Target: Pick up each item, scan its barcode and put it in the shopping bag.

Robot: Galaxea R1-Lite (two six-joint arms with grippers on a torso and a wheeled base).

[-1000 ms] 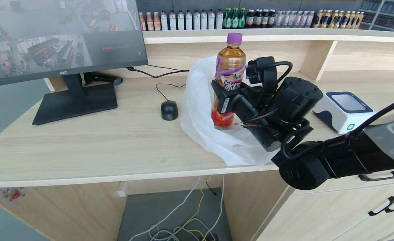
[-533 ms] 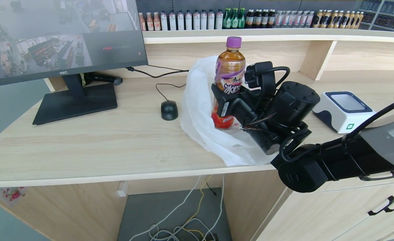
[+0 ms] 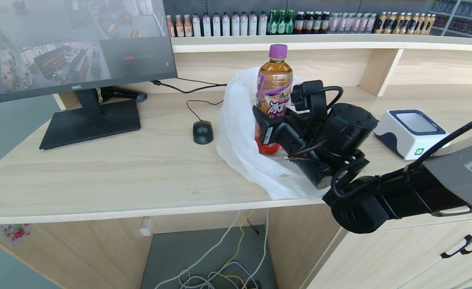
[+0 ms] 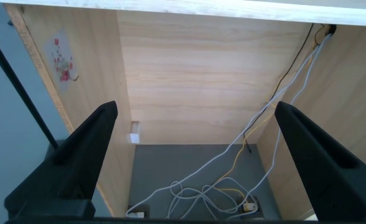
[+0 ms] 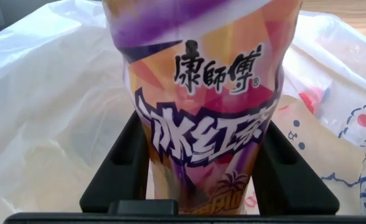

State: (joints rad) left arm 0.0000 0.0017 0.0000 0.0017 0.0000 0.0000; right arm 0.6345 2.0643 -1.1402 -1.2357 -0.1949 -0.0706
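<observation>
Right arm (image 3: 380,196) black, cylindrical joints (image 3: 348,124), looped cables (image 3: 334,180), grey shell (image 3: 460,168); left pincer (image 4: 195,149) black

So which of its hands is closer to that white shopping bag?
Right. The right hand grips the tea bottle upright at the shopping bag's opening. The left hand is open, lower down in front of the counter, facing the cables beneath it.

- Bottle (image 3: 274,86) upright in right hand (image 3: 269,122), at mouth of shopping bag (image 3: 238,136), mid-desk (image 3: 119,172).
- Left of bag: mouse (image 3: 203,131), then monitor (image 3: 71,44).
- Right of bag: scanner (image 3: 410,132).
- Under desk edge: left hand (image 4: 195,109), over floor cables (image 4: 214,186).
</observation>
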